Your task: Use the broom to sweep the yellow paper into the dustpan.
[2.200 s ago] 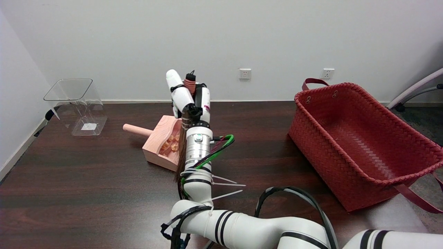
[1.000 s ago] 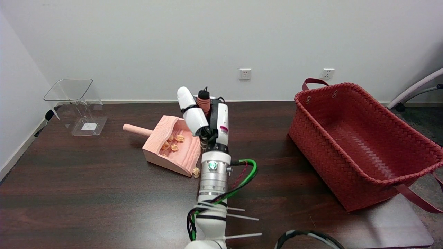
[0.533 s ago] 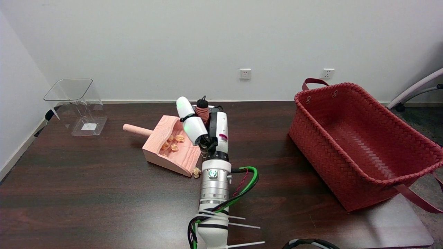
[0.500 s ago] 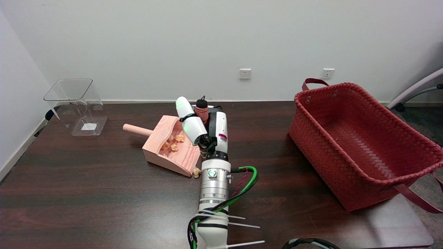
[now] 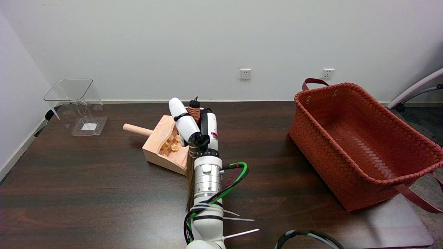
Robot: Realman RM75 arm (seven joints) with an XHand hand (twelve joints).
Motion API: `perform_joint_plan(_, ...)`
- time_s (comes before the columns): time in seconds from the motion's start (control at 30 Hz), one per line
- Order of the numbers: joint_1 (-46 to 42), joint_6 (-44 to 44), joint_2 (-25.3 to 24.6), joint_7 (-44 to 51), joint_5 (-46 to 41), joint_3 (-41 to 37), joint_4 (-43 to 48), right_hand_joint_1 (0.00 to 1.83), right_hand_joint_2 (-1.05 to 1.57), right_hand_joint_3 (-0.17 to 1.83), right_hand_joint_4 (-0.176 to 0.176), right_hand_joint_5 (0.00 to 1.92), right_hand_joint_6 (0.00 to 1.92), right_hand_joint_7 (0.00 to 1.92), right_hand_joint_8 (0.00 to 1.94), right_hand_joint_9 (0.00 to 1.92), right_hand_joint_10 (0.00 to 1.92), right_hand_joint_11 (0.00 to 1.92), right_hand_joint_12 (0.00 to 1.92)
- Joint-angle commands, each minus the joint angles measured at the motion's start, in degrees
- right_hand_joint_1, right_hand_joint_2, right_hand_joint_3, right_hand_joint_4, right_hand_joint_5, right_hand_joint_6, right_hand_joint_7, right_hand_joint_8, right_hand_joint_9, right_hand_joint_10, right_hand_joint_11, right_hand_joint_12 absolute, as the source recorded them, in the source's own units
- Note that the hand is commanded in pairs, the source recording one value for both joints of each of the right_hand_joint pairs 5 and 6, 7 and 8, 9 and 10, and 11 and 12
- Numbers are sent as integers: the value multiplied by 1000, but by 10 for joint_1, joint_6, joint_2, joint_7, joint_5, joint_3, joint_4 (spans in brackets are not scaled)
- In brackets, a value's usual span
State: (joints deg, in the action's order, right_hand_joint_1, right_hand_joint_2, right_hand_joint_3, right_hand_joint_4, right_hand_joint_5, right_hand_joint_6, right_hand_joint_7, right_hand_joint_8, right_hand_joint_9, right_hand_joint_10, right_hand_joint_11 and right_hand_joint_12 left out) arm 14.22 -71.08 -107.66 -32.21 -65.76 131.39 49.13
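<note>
A pale wooden dustpan (image 5: 162, 145) lies on the dark table, its round handle pointing left. Several crumpled yellow paper bits (image 5: 171, 144) sit inside it. My right hand (image 5: 195, 126) stands over the pan's right mouth and grips a small broom. The broom's orange-wound handle top (image 5: 193, 110) sticks up above the fingers. Its dark bristles (image 5: 190, 185) hang down along the left side of my wrist, reaching the table just past the pan's front corner. The hand and bristles hide that corner, so the table there cannot be seen.
A large red woven basket (image 5: 360, 145) fills the right side of the table. A clear plastic container (image 5: 78, 105) stands at the back left corner. Cables and zip ties trail from my forearm (image 5: 207, 193) near the front edge.
The hand with the broom has shifted left toward the dustpan mouth. The bristles now show beside the wrist, and the paper bit seen at the pan's front corner is hidden.
</note>
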Motion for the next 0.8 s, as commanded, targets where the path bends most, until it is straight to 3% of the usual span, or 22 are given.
perform_joint_plan(0.03, 54, 58, -4, -97, -50, 0, -37, 638, 1571, 78, 0, 1920, 1920, 1794, 1794, 1920, 1920, 1920, 1920)
perform_joint_plan(0.53, 74, -13, 16, -62, 0, -12, -30, 637, 1571, 63, 0, 1920, 1920, 1798, 1798, 1920, 1920, 1920, 1920)
perform_joint_plan(0.8, 81, -27, 20, -96, 2, -11, -23, 634, 1571, 71, 0, 1920, 1920, 1802, 1802, 1920, 1920, 1920, 1920)
